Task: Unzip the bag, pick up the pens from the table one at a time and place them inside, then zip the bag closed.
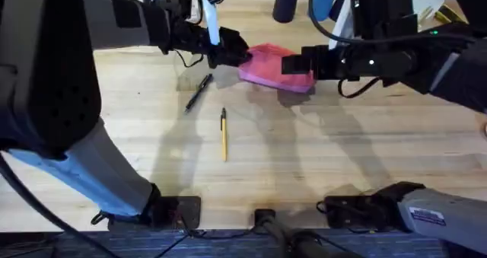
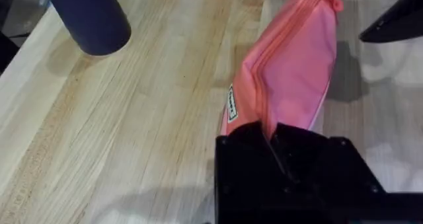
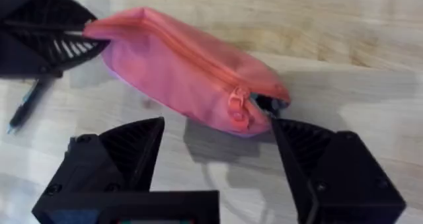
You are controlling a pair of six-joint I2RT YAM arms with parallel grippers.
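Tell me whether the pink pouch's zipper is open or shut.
Almost fully shut. The zipper pull sits near one end of the pouch, with only a small dark gap beside it; the teeth look closed along the rest.

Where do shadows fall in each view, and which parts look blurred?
Overhead: soft arm shadows lie on the table below the bag; the near left arm is large and blurred. Left wrist: the bag casts shadow beside it. Right wrist: shadow lies under the bag; near fingers look soft.
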